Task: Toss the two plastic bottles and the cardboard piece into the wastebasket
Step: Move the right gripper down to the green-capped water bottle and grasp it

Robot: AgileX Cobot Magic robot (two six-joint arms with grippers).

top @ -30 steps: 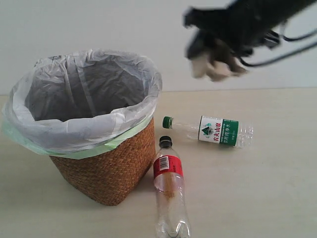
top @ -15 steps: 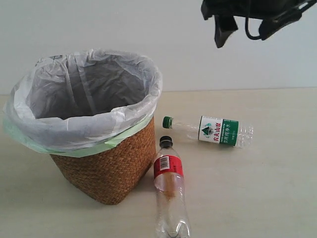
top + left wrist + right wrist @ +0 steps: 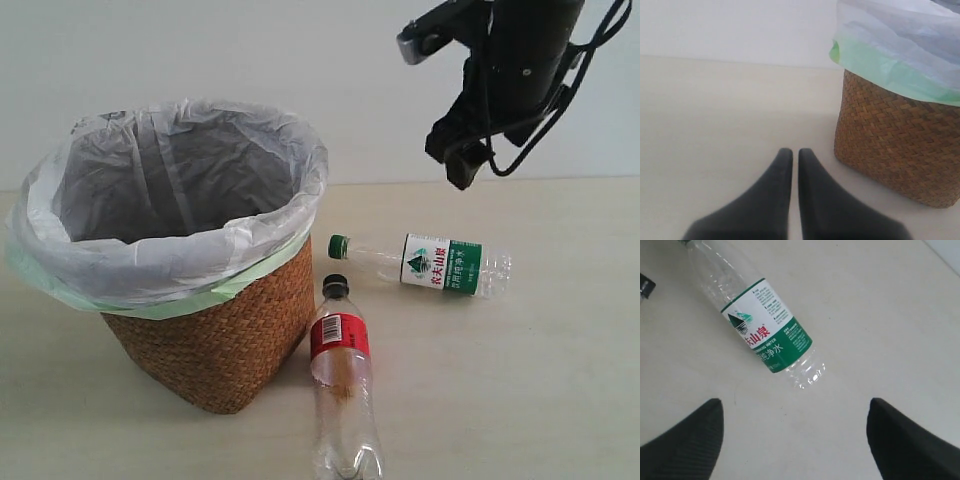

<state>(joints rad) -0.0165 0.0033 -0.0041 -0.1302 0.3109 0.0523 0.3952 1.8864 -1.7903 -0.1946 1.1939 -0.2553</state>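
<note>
Right end effector (image 3: pixel 794 407): fingers wide apart, empty, hanging above the green-capped bottle (image 3: pixel 430 265), which lies on the counter (image 3: pixel 540 390). Black-capped red-label bottle (image 3: pixel 340 385) lies just beside the wicker wastebasket (image 3: pixel 215 350). Left end effector (image 3: pixel 795 152): fingers together, near the wastebasket.

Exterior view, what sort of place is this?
Likely a robot test bench, not a home: a plain tabletop against a white wall, holding a lined wastebasket, a green-capped bottle and a black-capped bottle, with a black robot arm overhead.
</note>
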